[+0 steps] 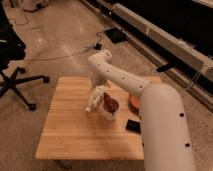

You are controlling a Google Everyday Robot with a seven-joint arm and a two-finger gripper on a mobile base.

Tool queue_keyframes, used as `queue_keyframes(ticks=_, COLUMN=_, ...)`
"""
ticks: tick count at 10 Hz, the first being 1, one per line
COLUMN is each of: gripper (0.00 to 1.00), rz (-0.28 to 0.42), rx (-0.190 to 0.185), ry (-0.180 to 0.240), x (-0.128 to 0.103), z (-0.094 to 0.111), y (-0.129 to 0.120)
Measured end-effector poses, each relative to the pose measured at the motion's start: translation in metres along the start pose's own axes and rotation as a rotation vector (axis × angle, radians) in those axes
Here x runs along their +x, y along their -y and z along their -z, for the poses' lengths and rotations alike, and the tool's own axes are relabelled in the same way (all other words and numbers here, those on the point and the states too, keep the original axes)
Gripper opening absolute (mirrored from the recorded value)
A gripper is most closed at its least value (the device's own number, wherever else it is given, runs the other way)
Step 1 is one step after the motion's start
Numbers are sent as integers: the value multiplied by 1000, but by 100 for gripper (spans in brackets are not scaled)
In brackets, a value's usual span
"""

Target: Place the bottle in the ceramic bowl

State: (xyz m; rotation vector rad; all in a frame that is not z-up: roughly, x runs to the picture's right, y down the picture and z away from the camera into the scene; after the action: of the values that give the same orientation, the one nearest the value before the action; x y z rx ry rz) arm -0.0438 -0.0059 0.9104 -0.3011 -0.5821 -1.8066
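The bottle point(92, 104), slim, white, smooth plastic, sits slanted at the tip of the gripper point(97, 96). Whether the gripper is clamped on it or apart cannot be told. Just to the picture's right of the gripper stands a white cup point(110, 112) with a dark brown inside. Beyond the cup, partly hidden by the arm, is the ceramic bowl point(133, 103), shallow, round and terracotta-coloured. Everything rests on a pale, planked wooden table point(70, 135). Carrying the bottle across to the bowl could clip the cup and tip it, and slick plastic may slip from a weak hold.
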Motion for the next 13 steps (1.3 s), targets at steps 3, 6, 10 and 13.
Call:
queue_keyframes(ticks=3, gripper=80, rz=-8, rx=-4, ry=-11, x=5, z=-3, y=1)
queue_keyframes(ticks=6, gripper=80, rz=-16, rx=-8, ry=-19, x=8, z=-7, y=2)
queue_keyframes(ticks=10, gripper=80, rz=-28, rx=-13, ry=-31, x=11, z=-11, y=2)
queue_keyframes(ticks=13, gripper=80, rz=-38, rx=-17, ry=-42, x=14, z=-14, y=3)
